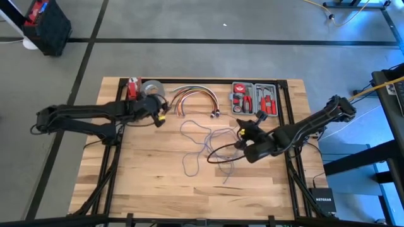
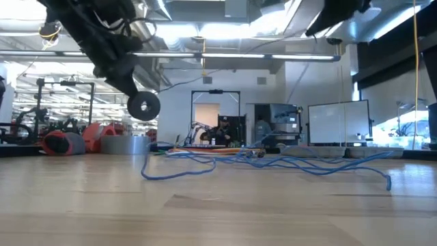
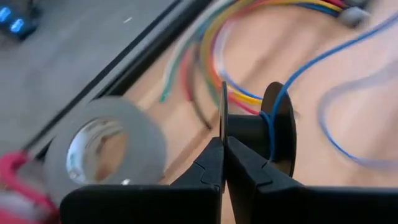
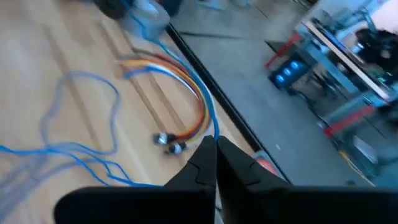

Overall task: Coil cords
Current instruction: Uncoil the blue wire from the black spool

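High view: cord (image 1: 201, 144) mostly loose across mid-tabletop. My left gripper (image 3: 222, 134) is clamped on a black spool (image 3: 273, 127) with barely a turn on it. Right gripper (image 4: 215, 149) pinches the cord. I'd say coiling's barely begun.

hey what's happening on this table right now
Two robot arms are coiling a thin blue cord that mostly lies loose across the wooden table. The left gripper is shut on a small black spool with cord on it, near the tape roll. The right gripper is shut on the cord.
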